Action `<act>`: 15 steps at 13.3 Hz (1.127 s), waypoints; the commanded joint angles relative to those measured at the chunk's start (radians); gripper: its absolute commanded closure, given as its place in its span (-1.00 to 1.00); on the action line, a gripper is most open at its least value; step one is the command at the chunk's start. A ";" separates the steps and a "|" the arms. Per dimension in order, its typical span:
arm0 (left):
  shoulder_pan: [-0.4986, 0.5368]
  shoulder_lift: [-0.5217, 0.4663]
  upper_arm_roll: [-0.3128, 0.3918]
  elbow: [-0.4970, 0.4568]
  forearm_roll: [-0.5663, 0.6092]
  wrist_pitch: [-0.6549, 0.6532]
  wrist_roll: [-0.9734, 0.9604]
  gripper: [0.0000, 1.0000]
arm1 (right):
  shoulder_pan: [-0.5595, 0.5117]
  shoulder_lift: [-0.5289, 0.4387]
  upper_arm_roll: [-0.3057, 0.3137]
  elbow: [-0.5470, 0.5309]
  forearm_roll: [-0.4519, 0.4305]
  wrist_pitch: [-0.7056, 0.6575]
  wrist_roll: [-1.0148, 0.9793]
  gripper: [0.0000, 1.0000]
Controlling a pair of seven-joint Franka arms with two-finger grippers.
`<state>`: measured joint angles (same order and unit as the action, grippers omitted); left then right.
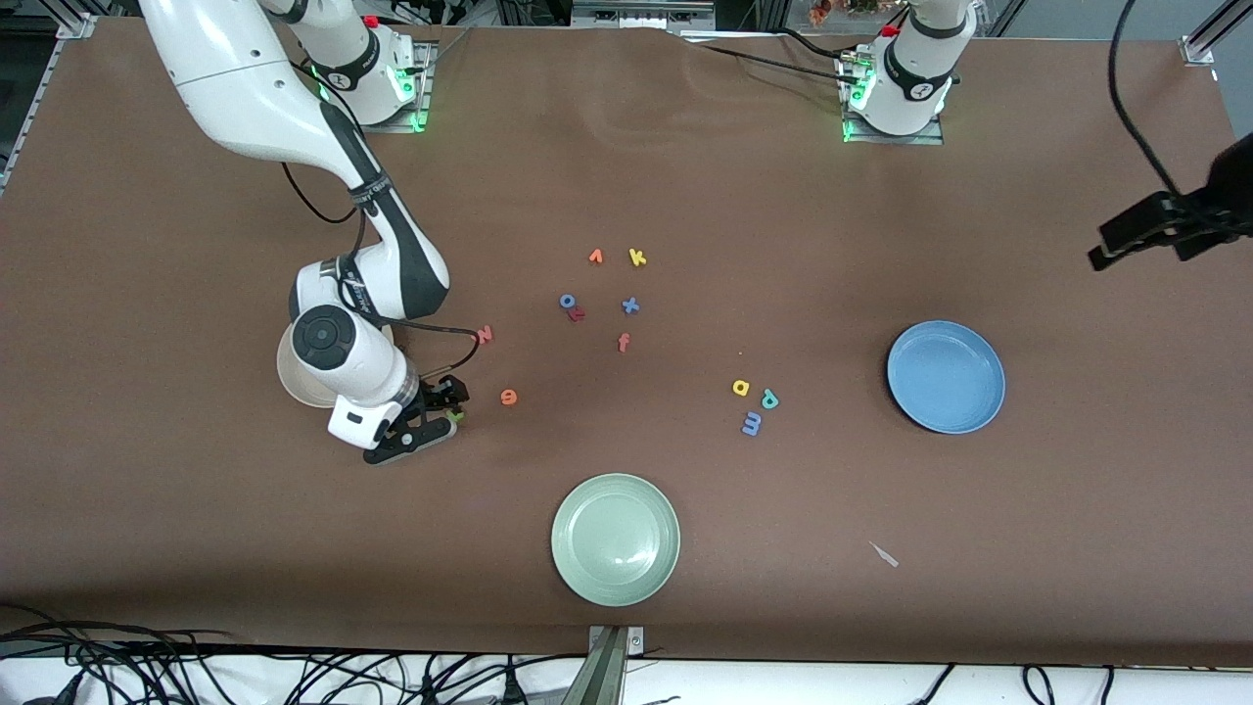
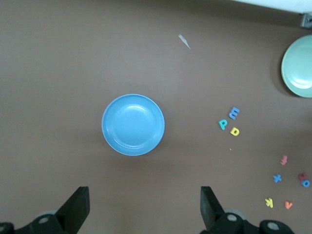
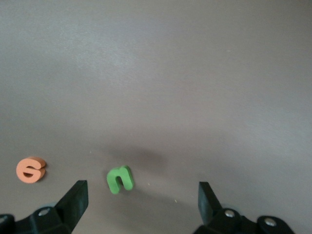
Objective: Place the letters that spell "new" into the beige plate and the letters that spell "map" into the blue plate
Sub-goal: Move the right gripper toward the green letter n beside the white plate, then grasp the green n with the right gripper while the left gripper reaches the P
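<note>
My right gripper (image 1: 442, 409) is low over the table, open, with the green n (image 3: 119, 179) lying between its fingers (image 3: 75, 197), untouched. The orange e (image 1: 508, 397) lies just beside it toward the left arm's end, and the salmon w (image 1: 485, 334) farther from the front camera. The beige plate (image 1: 292, 384) is mostly hidden under the right wrist. Yellow a (image 1: 741, 388), teal p (image 1: 769, 399) and blue m (image 1: 752, 423) cluster between the green plate and the blue plate (image 1: 946, 377). My left gripper (image 2: 145, 195) hangs open high above the blue plate (image 2: 133, 125), holding nothing.
A pale green plate (image 1: 615, 539) sits near the front edge. Loose letters lie mid-table: yellow k (image 1: 637, 258), blue x (image 1: 630, 305), pinkish-red f (image 1: 624, 342), blue o (image 1: 567, 302) touching a small red letter (image 1: 578, 315). A pale scrap (image 1: 884, 554) lies near the front.
</note>
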<state>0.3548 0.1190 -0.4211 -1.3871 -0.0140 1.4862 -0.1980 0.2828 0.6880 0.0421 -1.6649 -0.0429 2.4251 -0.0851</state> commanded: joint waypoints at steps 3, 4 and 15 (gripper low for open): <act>-0.238 0.018 0.097 -0.061 0.124 -0.004 -0.001 -1.00 | 0.016 0.008 -0.004 -0.088 -0.014 0.170 -0.016 -1.00; -0.258 0.013 0.099 -0.087 0.131 -0.001 -0.001 -1.00 | 0.016 0.005 -0.004 -0.114 -0.015 0.204 -0.016 -1.00; -0.433 -0.018 0.260 -0.386 0.023 0.189 0.002 -1.00 | 0.018 -0.005 -0.002 -0.157 -0.009 0.243 -0.007 -0.49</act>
<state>-0.0412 0.1224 -0.1801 -1.7082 0.0279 1.6653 -0.2069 0.2965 0.6994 0.0412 -1.7997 -0.0457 2.6555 -0.0970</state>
